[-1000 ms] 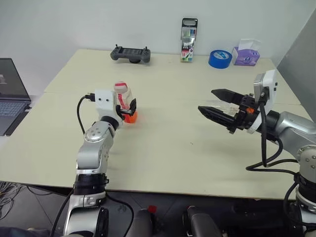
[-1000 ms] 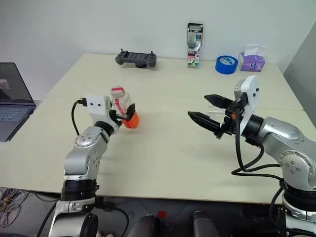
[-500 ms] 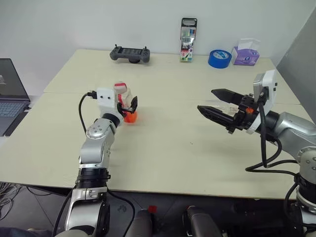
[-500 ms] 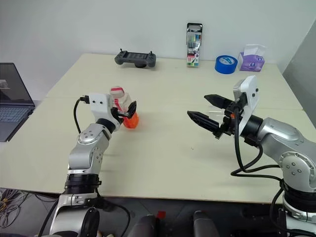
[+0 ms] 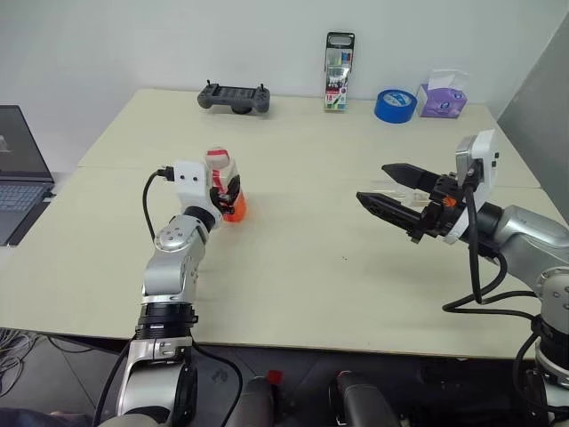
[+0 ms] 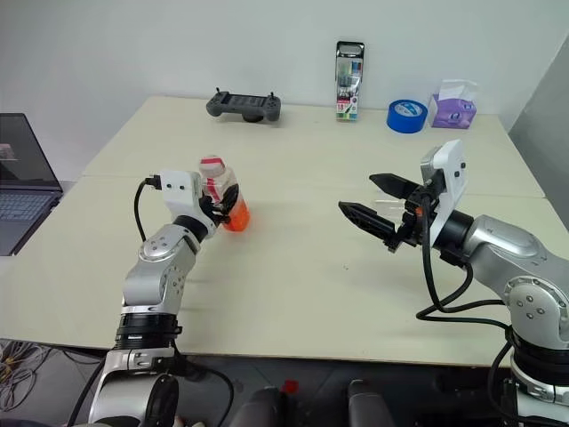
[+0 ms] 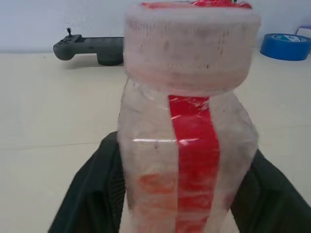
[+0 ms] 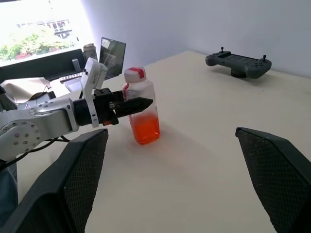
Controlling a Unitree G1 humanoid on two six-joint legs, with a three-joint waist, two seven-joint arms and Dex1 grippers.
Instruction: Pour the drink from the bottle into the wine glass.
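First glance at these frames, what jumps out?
The small clear plastic bottle with the white-and-red cap and orange-red drink in its base stands upright on the pale table, left of centre, with the left gripper shut on its body. Opposite, the right gripper hangs above the table's right side, black fingers spread wide and holding nothing, pointing toward the bottle.

No legible text, brand, number or sign in any view. Bottle (image 7: 187,136): red strip label, plain, no print seen on it. Marker box (image 5: 339,71) at far edge of worktop (image 5: 302,267): some print poss. on front, too small to read. Purple tissue box (image 5: 443,98): pattern only. Laptop (image 5: 18,169) screen: content unreadable.
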